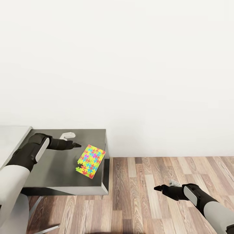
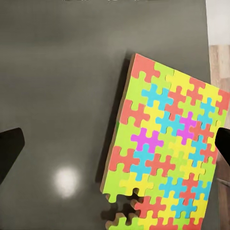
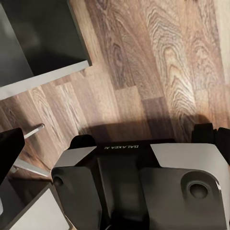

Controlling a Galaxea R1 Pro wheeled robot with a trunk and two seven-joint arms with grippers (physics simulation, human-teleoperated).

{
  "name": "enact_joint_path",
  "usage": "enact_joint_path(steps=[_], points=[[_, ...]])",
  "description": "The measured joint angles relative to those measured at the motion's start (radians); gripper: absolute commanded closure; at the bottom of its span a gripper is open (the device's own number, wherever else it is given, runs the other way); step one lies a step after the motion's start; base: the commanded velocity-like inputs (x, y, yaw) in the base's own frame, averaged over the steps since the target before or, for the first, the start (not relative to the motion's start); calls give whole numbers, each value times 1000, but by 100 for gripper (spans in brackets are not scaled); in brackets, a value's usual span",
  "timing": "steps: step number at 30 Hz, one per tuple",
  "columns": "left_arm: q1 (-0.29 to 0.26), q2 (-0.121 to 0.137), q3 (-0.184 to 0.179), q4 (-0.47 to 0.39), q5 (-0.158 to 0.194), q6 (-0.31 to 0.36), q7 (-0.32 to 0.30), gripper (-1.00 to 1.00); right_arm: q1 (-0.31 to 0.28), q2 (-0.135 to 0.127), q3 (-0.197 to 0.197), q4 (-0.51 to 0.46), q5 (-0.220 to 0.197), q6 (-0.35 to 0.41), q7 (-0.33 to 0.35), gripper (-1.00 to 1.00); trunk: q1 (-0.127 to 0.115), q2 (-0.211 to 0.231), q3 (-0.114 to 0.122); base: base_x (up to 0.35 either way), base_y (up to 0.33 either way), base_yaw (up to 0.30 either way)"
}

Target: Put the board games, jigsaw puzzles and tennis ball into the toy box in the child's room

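From the head view, the left fingers [image 1: 77,145] hang over the dark desk [image 1: 55,169]. The jigsaw puzzle [image 1: 91,161] lies flat on the desk just past their tips, near the desk's edge. The fingers look a little apart, but they are small here. The right fingers [image 1: 158,188] hang over the wood floor [image 1: 169,175], well apart from the puzzle; I cannot tell if they are open.

In the left wrist view, two black fingers [image 2: 10,155] stand wide apart with nothing in them. The puzzle [image 2: 167,148] lies between them, nearer one finger.

In the right wrist view, the floor [image 3: 158,62] and the robot's own base [image 3: 139,187] lie below.
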Motion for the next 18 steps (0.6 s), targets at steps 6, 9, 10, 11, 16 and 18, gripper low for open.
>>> enact_joint_path(steps=[6, 9, 10, 11, 16, 18], points=[[0, 0, 0, 0, 0, 0, 0, -100, 0, 0, 0, 0, -1, 0, 0, -100, 0, 0, 2, 2, 1, 0], [0, 0, 0, 0, 1, -1, -1, -100, 0, 0, 0, 0, -1, 1, 0, -100, 0, 0, 3, 0, 0, 0], [0, 0, 0, 0, 1, -1, -1, -100, 0, 0, 0, 0, -1, 0, 0, -100, 0, 0, 4, 0, 0, 0], [0, 0, 0, 0, 1, -1, -2, -100, 0, 0, 0, 0, -1, 0, 0, -100, 0, 0, 4, 0, 0, 0], [0, 1, 1, 0, 2, -2, -3, -100, 0, 0, -1, 0, -1, 0, 0, -100, 0, 0, 6, 0, 0, 0], [0, 1, 2, 0, 2, -3, -3, -100, 0, 0, -1, 0, -1, 0, 0, -100, 0, 0, 7, 0, 0, 0]])
